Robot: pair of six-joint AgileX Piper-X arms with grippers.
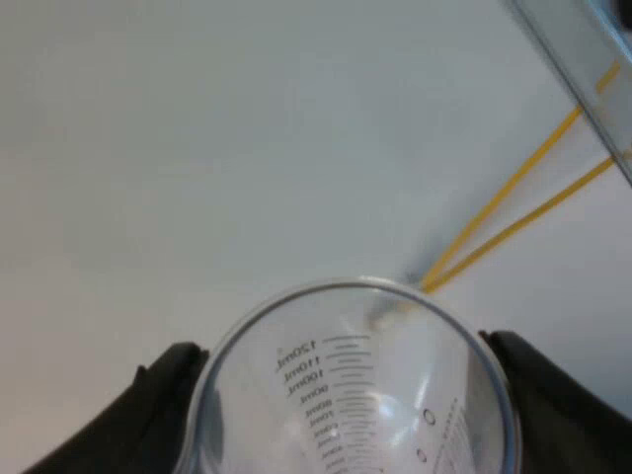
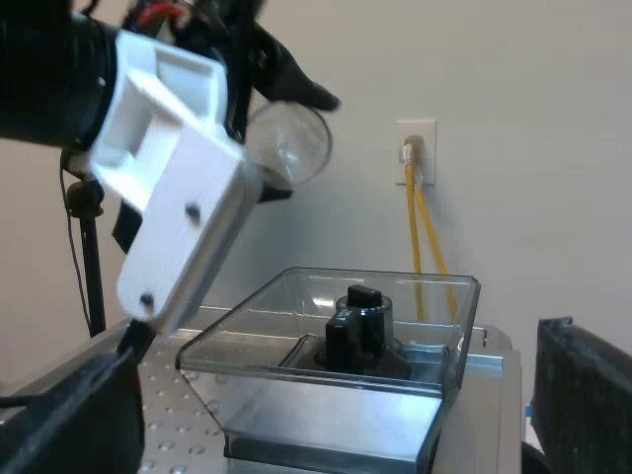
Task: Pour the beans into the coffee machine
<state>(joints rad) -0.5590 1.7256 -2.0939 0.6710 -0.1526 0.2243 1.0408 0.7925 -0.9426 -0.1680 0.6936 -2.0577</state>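
The left gripper [image 1: 348,383] clamps the glass [image 1: 365,420] between its fingers [image 1: 163,395]. The glass's scale reads to 120ml. Beyond it, two yellow cables [image 1: 513,197] cross a white wall [image 1: 197,148].

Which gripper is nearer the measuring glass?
Left. The left gripper clamps the measuring glass, held higher than the bean hopper; the right gripper, jaws open, sits lower, facing the hopper.

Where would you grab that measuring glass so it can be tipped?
Grip the glass by its round wall just under the rim, with a finger on each opposite side, as the left tool does now. The wall is round with no handle showing, so a squeeze across it probably holds best and leaves the mouth free.
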